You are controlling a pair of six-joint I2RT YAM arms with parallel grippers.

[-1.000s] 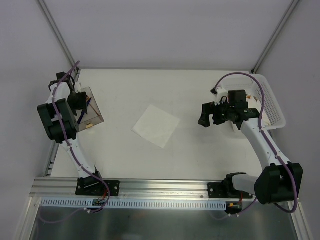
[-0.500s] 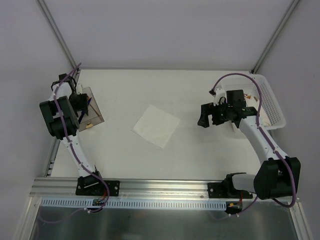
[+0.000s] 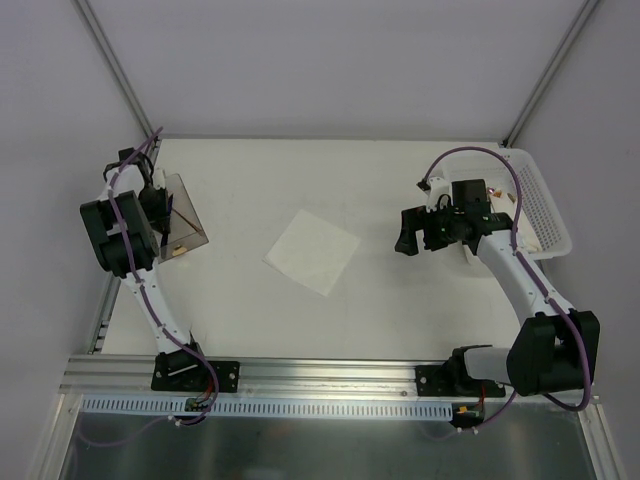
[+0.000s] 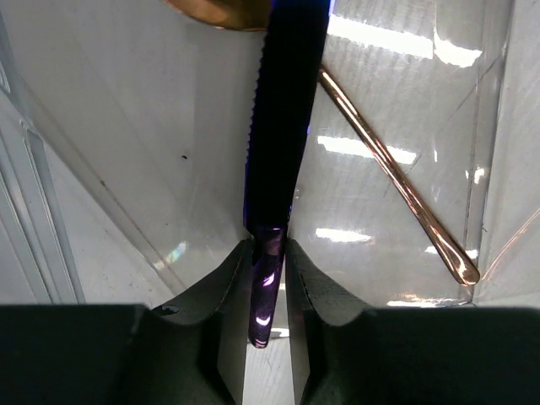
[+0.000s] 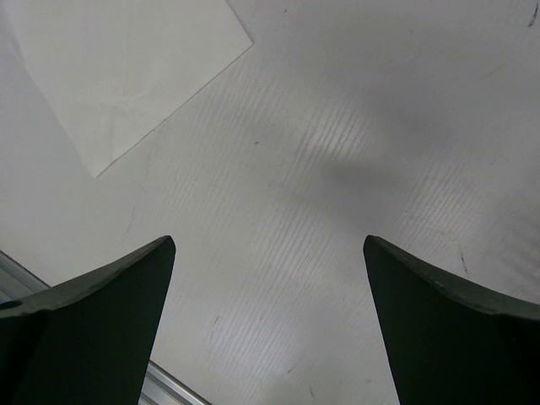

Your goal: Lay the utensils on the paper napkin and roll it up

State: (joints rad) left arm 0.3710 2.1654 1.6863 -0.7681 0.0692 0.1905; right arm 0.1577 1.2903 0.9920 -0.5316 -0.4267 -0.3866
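Note:
My left gripper [image 4: 268, 245] reaches into the clear smoky container [image 3: 188, 222] at the table's left edge. Its jaws are shut on the handle end of a dark purple serrated knife [image 4: 283, 126]. A thin copper-coloured utensil handle [image 4: 388, 169] leans diagonally to the right of the knife inside the container. A copper bowl-shaped end [image 4: 221, 10] shows at the top edge. The white paper napkin [image 3: 312, 251] lies flat in the middle of the table, and its corner shows again [image 5: 126, 67]. My right gripper [image 5: 268, 245] hovers wide open and holds nothing, to the right of the napkin [image 3: 408, 238].
A white perforated basket [image 3: 548, 205] stands at the table's right edge, behind my right arm. The container's clear wall [image 4: 126, 126] slopes close on the left of my left fingers. An aluminium rail [image 3: 330, 372] runs along the near edge.
My left jaws have closed from partly open onto the purple knife's handle. The left arm shifted slightly at the container; the right arm barely moved.

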